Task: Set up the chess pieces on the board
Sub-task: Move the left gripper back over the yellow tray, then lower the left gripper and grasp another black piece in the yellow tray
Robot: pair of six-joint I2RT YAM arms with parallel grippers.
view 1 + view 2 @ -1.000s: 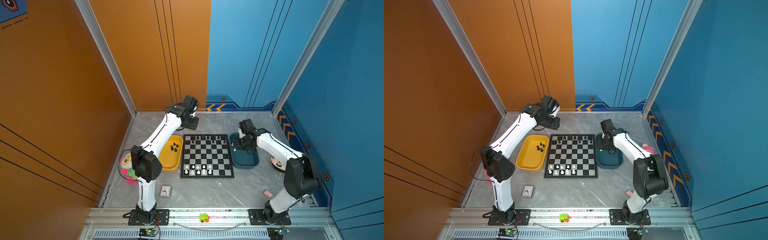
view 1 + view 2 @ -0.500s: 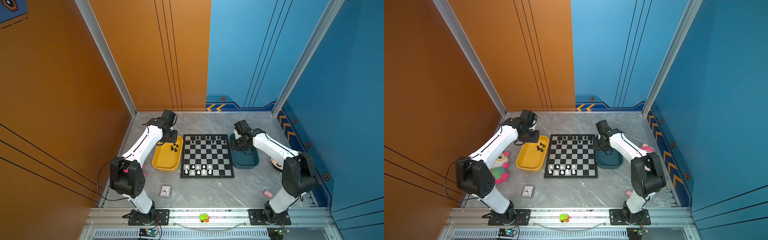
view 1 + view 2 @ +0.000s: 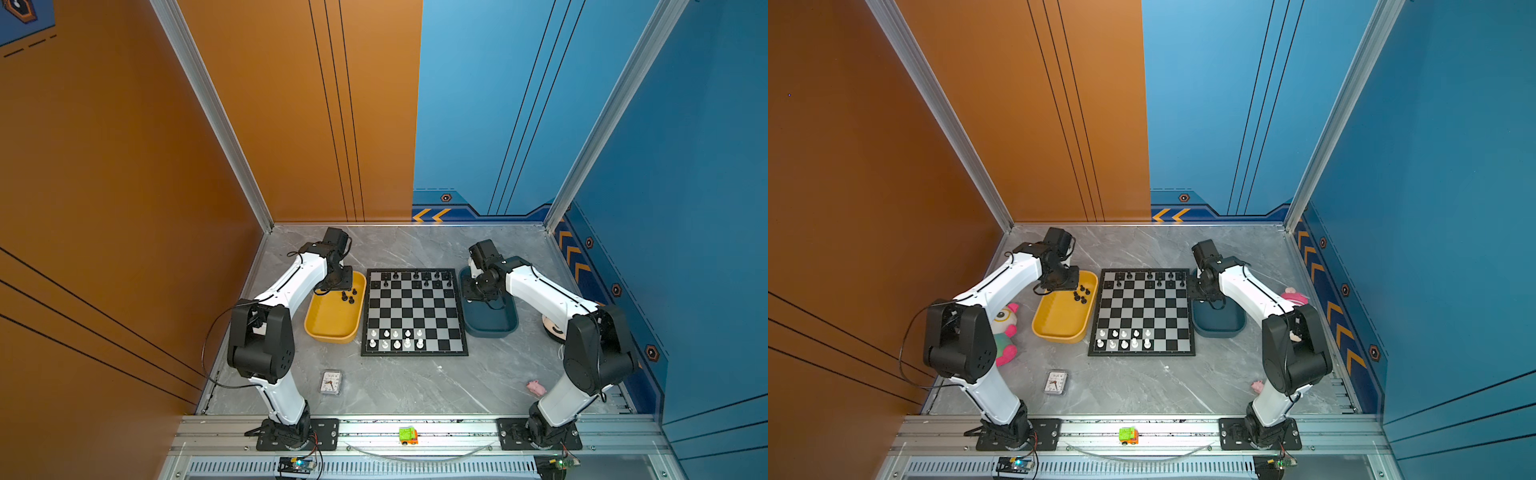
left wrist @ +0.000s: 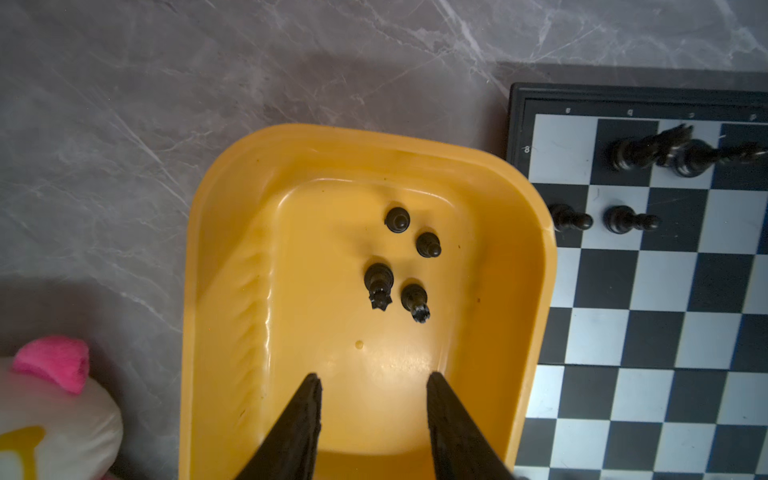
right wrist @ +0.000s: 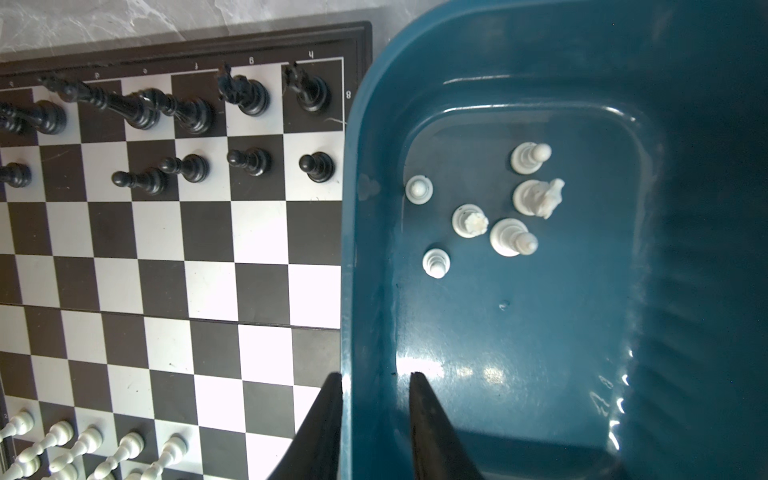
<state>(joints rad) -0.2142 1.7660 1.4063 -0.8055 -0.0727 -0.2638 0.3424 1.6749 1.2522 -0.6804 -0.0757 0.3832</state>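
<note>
While both arms lean in over the trays, the board lies flat mid-table; the yellow tray sits just beside its left edge and the teal tray just beside its right edge. Black pieces stand along the two far rows, with gaps; white pieces stand in two short rows at the near left corner.

Left gripper hovers above the yellow tray, fingers spread, nothing between them; four loose black pieces stand upright on the tray floor ahead of it, apart from the fingers.

Right gripper hangs over the board-side rim of the teal tray, fingers parted by a narrower gap, holding nothing; whether they touch the rim I cannot tell; six loose white pieces stand clustered on that tray's floor, clear of the fingers.

Also noted: small clock on the table, near front left; pink pig near front right; plush toy beside the left arm's elbow.
</note>
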